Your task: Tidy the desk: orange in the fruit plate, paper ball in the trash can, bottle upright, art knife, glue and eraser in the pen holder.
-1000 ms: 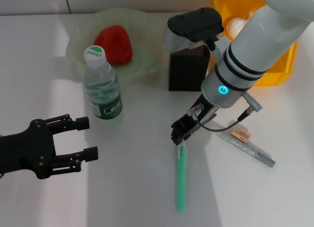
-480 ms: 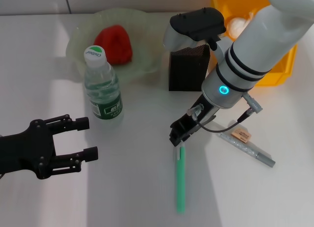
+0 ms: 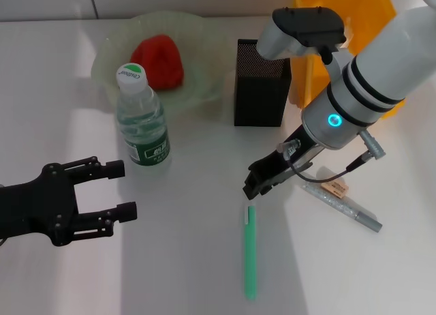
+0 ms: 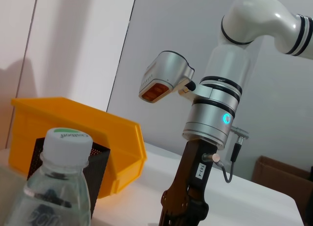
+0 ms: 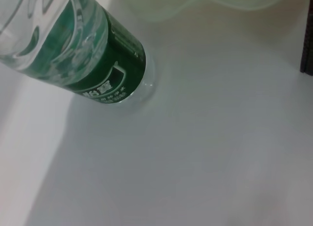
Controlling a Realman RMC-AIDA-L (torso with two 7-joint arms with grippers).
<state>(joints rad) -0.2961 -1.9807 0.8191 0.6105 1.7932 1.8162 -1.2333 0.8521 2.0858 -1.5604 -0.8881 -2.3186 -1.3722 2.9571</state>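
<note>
Our left hand (image 3: 102, 199) hovers low over the white desk (image 3: 184, 260) at the near left, its black fingers (image 3: 109, 170) spread apart and holding nothing. Just beyond its fingertips and a little to the right stands the bottle (image 3: 141, 121), upright on the desk, white cap on top, green label around its lower half. Behind the bottle sits the plate (image 3: 116, 49), and the orange (image 3: 159, 59) lies inside it, well away from both hands.

Farther right, the holder (image 3: 261, 83) stands upright on the desk, beyond our right hand and near its white forearm. In the left wrist view the bottle (image 4: 54, 187) fills the near corner, with the holder (image 4: 95, 177) and the can (image 4: 73, 123) behind it.

Our right hand (image 3: 262, 181) points down at the desk right of centre. We cannot tell whether its fingers are apart or together; it appears to carry nothing. Just in front of its tip, a green pen (image 3: 250, 250) lies flat on the desk, running toward us, apart from the hand. To the right of that hand lies a grey pen (image 3: 347, 207) at a slant, and the eraser (image 3: 336, 187) rests beside it, touching or nearly so. The can (image 3: 327, 35) stands behind the right arm, largely hidden by it. The right wrist view shows the bottle's label (image 5: 98, 64) and the plate's rim (image 5: 195, 3).
</note>
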